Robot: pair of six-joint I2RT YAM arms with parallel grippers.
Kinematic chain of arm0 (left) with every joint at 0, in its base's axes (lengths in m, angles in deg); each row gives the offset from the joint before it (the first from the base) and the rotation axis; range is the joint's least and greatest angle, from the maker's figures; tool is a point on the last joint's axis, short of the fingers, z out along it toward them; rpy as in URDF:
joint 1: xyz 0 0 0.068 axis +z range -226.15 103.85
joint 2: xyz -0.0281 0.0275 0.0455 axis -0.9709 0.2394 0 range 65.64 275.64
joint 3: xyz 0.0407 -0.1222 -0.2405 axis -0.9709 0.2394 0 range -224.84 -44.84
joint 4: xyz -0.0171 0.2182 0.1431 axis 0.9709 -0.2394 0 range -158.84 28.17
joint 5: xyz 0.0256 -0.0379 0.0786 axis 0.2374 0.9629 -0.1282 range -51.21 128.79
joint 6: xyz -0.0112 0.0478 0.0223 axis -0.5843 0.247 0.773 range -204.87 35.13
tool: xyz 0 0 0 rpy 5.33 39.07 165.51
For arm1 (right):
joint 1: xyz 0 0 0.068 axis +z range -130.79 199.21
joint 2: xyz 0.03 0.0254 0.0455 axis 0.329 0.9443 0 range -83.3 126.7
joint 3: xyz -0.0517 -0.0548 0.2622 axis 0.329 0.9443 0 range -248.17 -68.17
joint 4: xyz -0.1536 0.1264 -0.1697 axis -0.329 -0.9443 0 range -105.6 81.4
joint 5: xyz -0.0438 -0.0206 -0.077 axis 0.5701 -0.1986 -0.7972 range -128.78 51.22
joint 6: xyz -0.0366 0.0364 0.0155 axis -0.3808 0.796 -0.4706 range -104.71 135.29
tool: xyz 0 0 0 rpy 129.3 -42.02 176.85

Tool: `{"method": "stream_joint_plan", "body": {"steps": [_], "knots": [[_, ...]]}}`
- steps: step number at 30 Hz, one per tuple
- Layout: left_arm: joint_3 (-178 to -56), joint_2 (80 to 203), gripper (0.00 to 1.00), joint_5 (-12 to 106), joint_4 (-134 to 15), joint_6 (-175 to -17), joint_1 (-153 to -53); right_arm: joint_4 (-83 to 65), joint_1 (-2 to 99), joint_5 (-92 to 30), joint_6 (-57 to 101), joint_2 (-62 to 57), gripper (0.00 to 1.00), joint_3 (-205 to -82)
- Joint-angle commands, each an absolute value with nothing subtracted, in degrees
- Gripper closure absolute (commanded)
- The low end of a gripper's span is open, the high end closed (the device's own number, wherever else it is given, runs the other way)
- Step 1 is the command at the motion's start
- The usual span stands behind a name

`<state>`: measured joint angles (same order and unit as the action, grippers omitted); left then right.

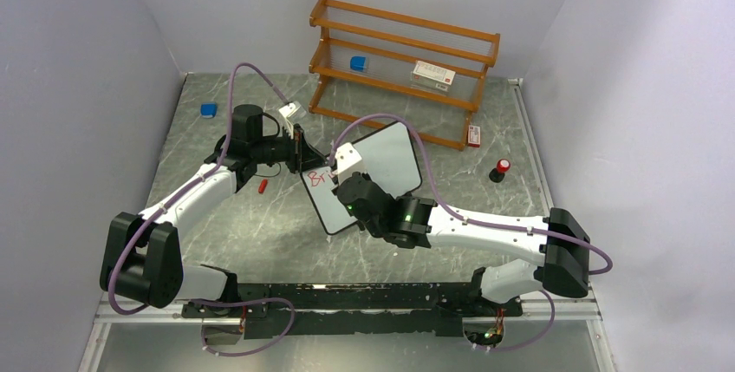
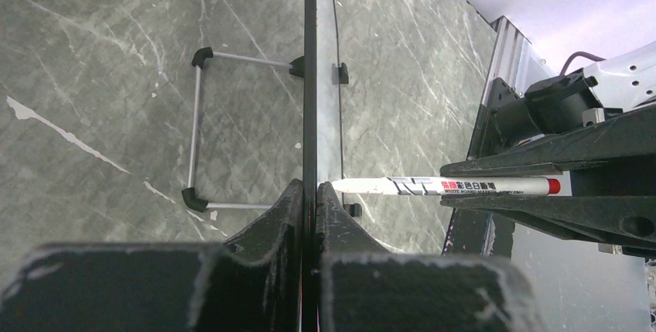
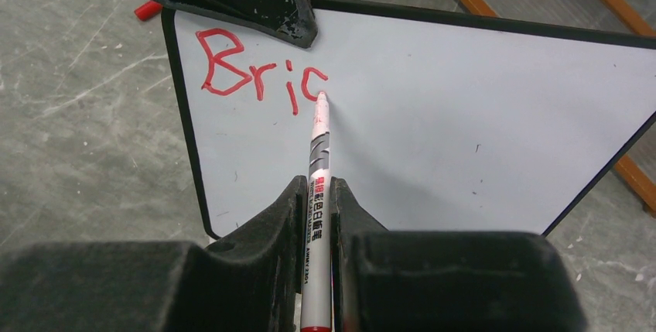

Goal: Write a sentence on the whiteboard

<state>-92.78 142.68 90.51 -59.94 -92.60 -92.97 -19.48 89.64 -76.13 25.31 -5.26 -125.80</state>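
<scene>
Stock of my bench, largest first. Item: grey marbled table (image 1: pixel 260 233), bearing everything below. Item: wooden shelf (image 1: pixel 381 79) at the far side, with a small blue block (image 1: pixel 358 63) and a white-and-red box (image 1: pixel 432 75) on its tiers. Item: the whiteboard (image 3: pixel 433 115), white with a thin black frame, at mid-table in front of the shelf and between my two arms. It is raised on a slant, with its wire stand (image 2: pixel 197 131) folded out behind. I cannot tell whether it rests on the table. Item: my left gripper (image 2: pixel 309 193), jaws closed tight on the board's edge, next to the lettering. Item: my right gripper (image 3: pixel 317 193), jaws clamped on the barrel of a white marker (image 3: pixel 319 154), whose tip touches the board face. Item: red lettering (image 3: pixel 255 77) in the board's upper left corner, reading "Bric", the marker tip at the last letter. Item: small black object with a red top (image 1: pixel 500 170), standing right of the board. Item: blue piece (image 1: pixel 208 110) at far left of the table. Item: red cap (image 1: pixel 262 186), lying loose on the table beside my left arm.
</scene>
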Motion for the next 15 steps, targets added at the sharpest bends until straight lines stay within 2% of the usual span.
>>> {"method": "stream_joint_plan", "body": {"steps": [1,15], "knots": [[-92.92,141.76,0.95,92.16,-59.63,-90.30,-93.20,-16.26,88.59,-78.59,25.10,-5.59,1.00,-125.84],[-92.92,141.82,0.95,92.05,-59.73,-90.21,-93.21,-15.00,88.13,-77.30,24.60,-5.52,1.00,-126.29]]}}
